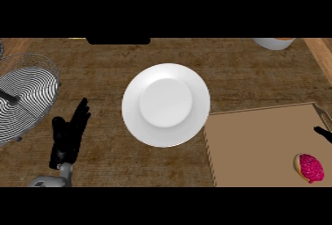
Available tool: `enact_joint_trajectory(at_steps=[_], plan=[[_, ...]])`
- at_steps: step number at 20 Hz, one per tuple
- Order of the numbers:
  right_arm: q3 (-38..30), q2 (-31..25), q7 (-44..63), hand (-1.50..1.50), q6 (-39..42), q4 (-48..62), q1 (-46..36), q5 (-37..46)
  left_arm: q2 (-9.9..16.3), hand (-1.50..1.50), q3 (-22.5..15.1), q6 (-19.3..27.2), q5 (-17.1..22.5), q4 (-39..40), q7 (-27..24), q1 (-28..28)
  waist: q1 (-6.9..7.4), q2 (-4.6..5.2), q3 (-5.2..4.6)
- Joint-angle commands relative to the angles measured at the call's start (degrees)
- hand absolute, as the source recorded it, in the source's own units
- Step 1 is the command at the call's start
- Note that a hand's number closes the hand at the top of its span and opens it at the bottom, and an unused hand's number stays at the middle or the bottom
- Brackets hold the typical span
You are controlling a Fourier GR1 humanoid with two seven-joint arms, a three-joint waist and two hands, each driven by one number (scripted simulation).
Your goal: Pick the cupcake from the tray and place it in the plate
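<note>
Brown worktop (pixel 97 61) around, my left robot hand (pixel 68 134) rests open, my right robot hand (pixel 323 133) barely shows, fingers unreadable, so I may knock the cupcake (pixel 309 168) off the tray (pixel 259 149), missing the plate (pixel 166 104).

We see a table (pixel 97 61) of mottled brown wood grain. At its middle sits a plain white plate (pixel 166 104). The tray (pixel 259 145) at the right edge is flat tan, and the cupcake (pixel 310 168) on it is bright magenta over pale orange. At the left edge, a black-and-white striped wire basket (pixel 23 99). Our left hand (pixel 68 134) is black.
</note>
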Motion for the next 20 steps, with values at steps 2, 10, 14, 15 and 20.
enact_joint_trajectory(at_steps=[2,10,14,15,20], plan=[[-1.6,3.9,-2.4,-1.5,1.9,1.9,-0.2,5.5,-2.0,0.0,0.8,-0.7,-2.0,0.1,-1.9,2.2,-0.09,-0.03,0.01],[-5.7,7.5,-5.2,-1.5,5.4,3.6,-0.5,8.3,-1.7,0.0,2.9,-3.0,-3.1,-4.8,2.2,3.5,-0.06,-0.06,0.02],[-1.9,11.1,-4.8,-1.5,4.9,9.8,-5.0,13.1,-3.9,0.0,3.8,-4.0,-3.4,1.9,-2.4,1.2,0.06,0.04,0.02],[-5.7,9.3,-4.8,-1.5,7.8,3.8,-1.5,11.2,-2.3,0.0,4.8,-4.8,-3.7,-1.1,-1.1,3.7,-0.08,-0.04,0.01],[-4.0,10.1,-10.8,1.5,3.1,6.4,-3.0,17.4,-4.9,0.0,3.4,-3.1,-5.8,-1.0,-0.1,0.9,-0.12,-0.04,0.01]])
